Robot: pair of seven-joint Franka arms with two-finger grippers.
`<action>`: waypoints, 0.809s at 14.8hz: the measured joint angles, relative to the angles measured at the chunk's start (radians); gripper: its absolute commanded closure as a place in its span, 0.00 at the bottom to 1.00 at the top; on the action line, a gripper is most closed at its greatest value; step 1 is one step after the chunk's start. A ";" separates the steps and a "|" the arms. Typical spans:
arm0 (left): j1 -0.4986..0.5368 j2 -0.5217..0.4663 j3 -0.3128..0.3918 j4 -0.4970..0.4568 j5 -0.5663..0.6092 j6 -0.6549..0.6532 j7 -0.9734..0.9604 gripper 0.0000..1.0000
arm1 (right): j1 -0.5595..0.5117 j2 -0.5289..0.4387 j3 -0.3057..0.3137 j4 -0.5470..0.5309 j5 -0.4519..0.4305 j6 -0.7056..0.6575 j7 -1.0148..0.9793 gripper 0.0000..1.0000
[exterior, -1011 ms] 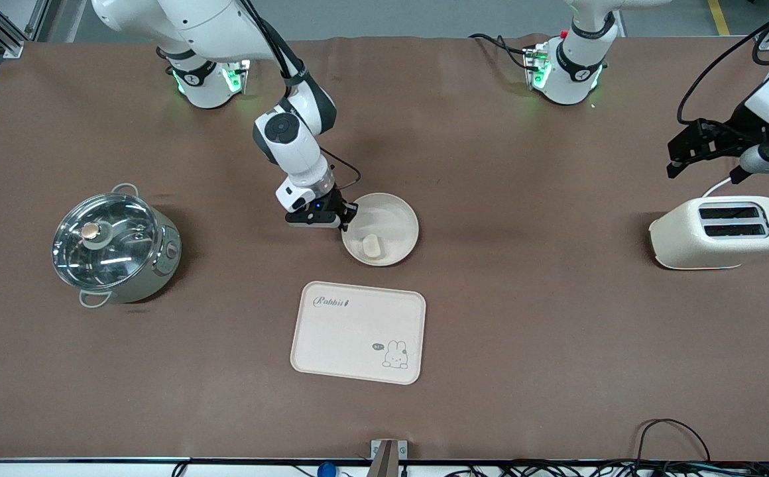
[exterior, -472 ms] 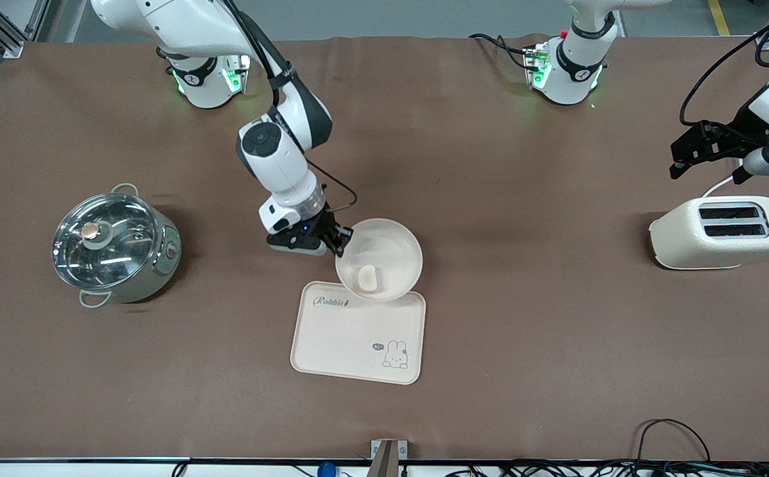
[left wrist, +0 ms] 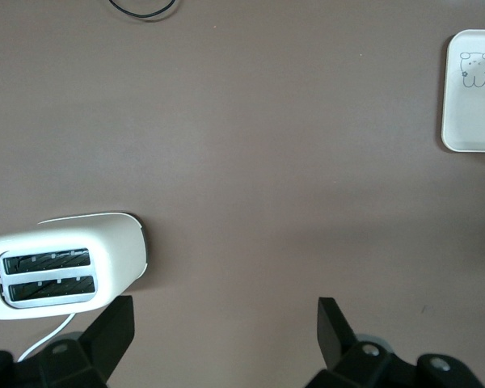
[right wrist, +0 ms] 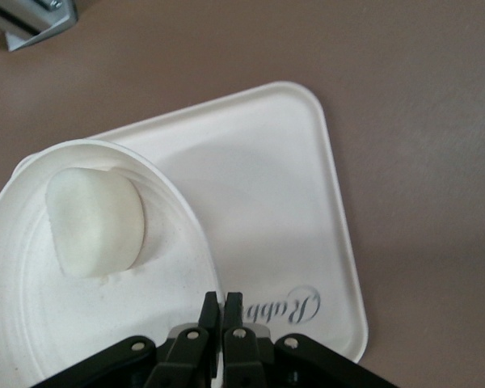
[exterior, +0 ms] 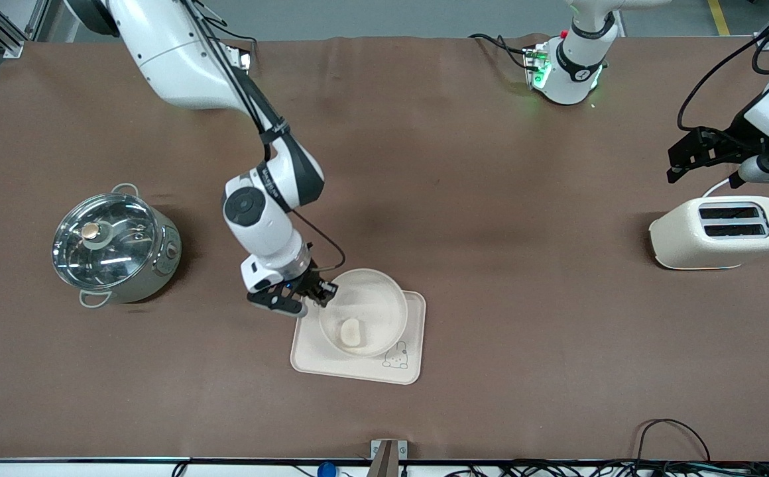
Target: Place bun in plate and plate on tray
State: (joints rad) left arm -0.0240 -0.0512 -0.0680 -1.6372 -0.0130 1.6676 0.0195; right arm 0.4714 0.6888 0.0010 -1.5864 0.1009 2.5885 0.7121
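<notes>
right gripper [exterior: 323,292] clamped on the cream plate [exterior: 362,321] rim at ten o'clock, pale bun [exterior: 350,332] inside, over the tray [exterior: 358,368], its script partly hidden; left gripper [exterior: 679,158] waits agape over the toaster [exterior: 719,232].

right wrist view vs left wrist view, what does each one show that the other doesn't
Only the right wrist view shows the bun lying in the plate, the right gripper shut on the plate's rim, and the tray's "Rabbit" script.

Only the left wrist view shows the toaster, the open left gripper hanging over bare table near it, and the tray's rabbit drawing.

Both show the tray, though the left wrist view catches just one corner, and the brown table.
</notes>
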 measured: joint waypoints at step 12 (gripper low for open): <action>0.000 0.000 0.000 0.005 0.000 -0.001 0.000 0.00 | -0.030 0.162 0.013 0.124 0.000 0.049 -0.033 0.16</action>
State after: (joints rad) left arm -0.0242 -0.0510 -0.0680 -1.6326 -0.0130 1.6665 0.0194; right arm 0.4414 0.8503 0.0136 -1.4629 0.1006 2.6375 0.6790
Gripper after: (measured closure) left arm 0.000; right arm 0.705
